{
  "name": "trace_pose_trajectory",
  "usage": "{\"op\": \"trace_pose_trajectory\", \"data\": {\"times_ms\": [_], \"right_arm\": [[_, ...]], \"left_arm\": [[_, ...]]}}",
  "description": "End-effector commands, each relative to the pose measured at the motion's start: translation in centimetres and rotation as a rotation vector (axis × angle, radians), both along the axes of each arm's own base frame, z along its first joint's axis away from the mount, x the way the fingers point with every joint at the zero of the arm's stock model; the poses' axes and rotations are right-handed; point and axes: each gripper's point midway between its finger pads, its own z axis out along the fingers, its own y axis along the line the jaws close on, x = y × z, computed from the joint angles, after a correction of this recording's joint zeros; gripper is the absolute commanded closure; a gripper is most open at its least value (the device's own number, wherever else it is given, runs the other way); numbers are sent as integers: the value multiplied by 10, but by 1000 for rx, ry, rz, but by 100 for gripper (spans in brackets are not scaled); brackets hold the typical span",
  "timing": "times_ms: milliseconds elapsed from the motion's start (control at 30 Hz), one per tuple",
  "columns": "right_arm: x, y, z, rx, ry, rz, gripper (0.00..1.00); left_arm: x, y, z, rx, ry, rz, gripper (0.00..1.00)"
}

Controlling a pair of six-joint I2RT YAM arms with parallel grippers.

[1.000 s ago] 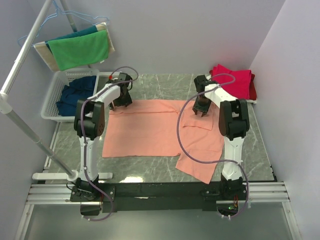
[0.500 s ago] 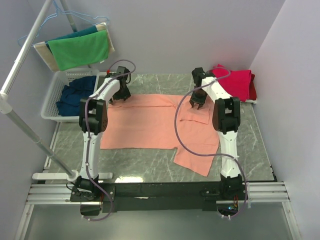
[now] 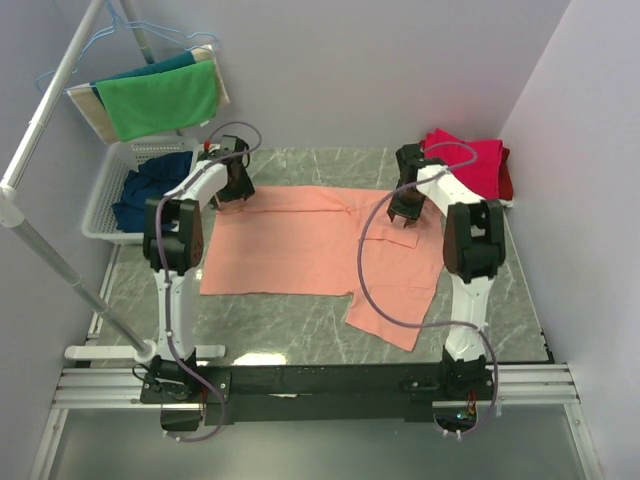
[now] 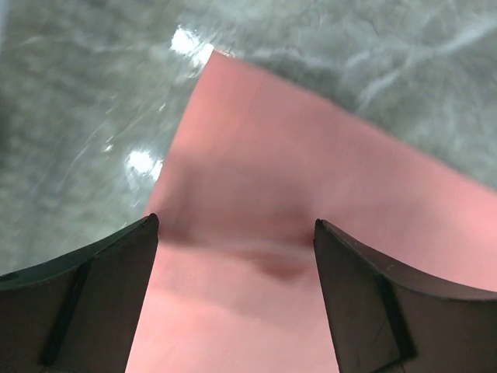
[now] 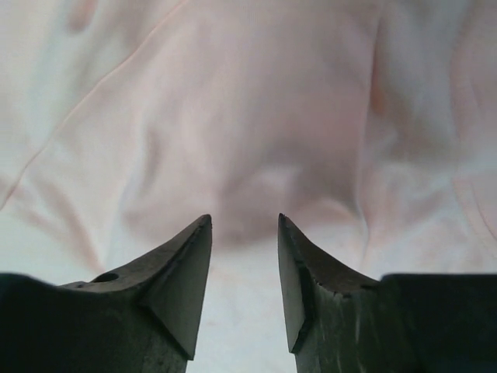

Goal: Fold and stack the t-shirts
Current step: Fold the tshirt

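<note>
Salmon-orange t-shirt (image 3: 300, 250) fabric lies beneath both sets of fingers. Left fingers (image 4: 93, 287) are spread wide above the shirt's far left corner, with bare counter (image 4: 70, 116) just beside it. Right fingers (image 5: 167, 295) are parted by a narrow gap, pinching nothing, over wrinkled cloth near the shirt's far right edge. The shirt lies spread flat mid-counter. Folded crimson and red t-shirts (image 3: 470, 165) sit at the far right corner.

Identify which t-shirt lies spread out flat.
The salmon-orange t-shirt; the red pile is folded at the far right, the navy one bunched in the basket.
</note>
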Motion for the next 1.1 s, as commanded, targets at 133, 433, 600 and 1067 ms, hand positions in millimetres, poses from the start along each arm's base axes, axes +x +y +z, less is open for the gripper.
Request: {"op": "trace_pose_trajectory", "data": {"times_ms": [133, 433, 600, 1067], "right_arm": [[17, 1, 115, 56, -402, 25, 53], [-49, 2, 125, 86, -392, 22, 53], [-90, 6, 129, 113, -412, 31, 53], [-146, 12, 95, 116, -331, 26, 53]], "left_arm": [[-2, 0, 110, -36, -297, -28, 13], [-109, 15, 87, -30, -141, 90, 19], [-189, 26, 56, -73, -76, 202, 20], [-276, 41, 7, -58, 88, 337, 23]]}}
